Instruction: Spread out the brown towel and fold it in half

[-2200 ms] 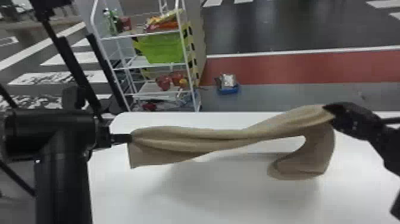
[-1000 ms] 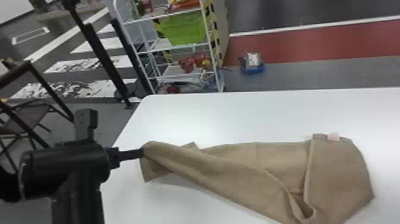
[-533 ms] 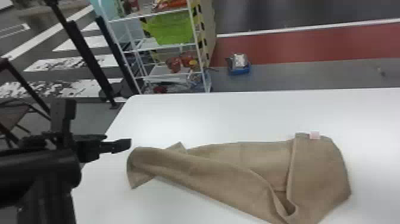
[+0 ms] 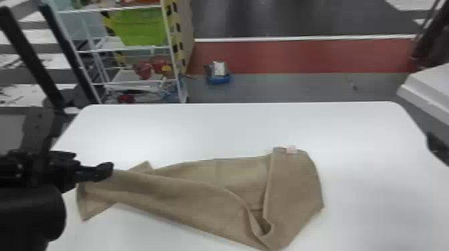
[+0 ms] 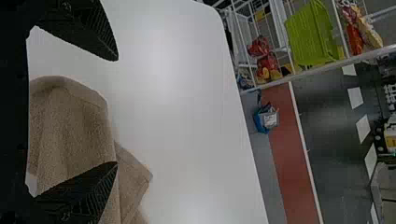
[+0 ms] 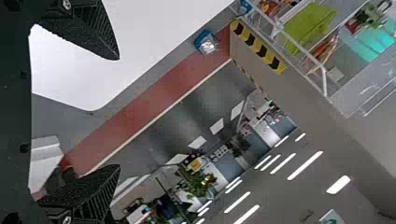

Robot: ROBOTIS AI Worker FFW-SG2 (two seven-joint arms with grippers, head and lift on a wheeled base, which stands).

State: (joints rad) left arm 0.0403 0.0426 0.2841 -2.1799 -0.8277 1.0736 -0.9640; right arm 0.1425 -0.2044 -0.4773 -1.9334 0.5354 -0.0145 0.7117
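Note:
My left gripper (image 4: 106, 171) is at the left end of the brown towel (image 4: 200, 187), over its edge in the head view. In the left wrist view my left gripper (image 5: 117, 112) stands open, with part of the towel (image 5: 70, 126) behind and between its fingers. The towel lies bunched and partly folded over on the white table, a pale tag (image 4: 291, 149) at its far right corner. At the head view's right edge is a piece of my right gripper (image 4: 437, 144); in the right wrist view the right gripper (image 6: 119, 112) is open, holding nothing.
The white table (image 4: 213, 130) has its far edge beyond the towel. A white rack (image 4: 130, 50) with a green bin (image 4: 140, 26) stands behind it at the left. A blue container (image 4: 218, 77) is on the floor. A white surface (image 4: 431, 86) lies off to the right.
The right gripper released the towel, which dropped from midair to the table, and withdrew right. The left gripper let go of its end and backed off, then came over the towel's left end again.

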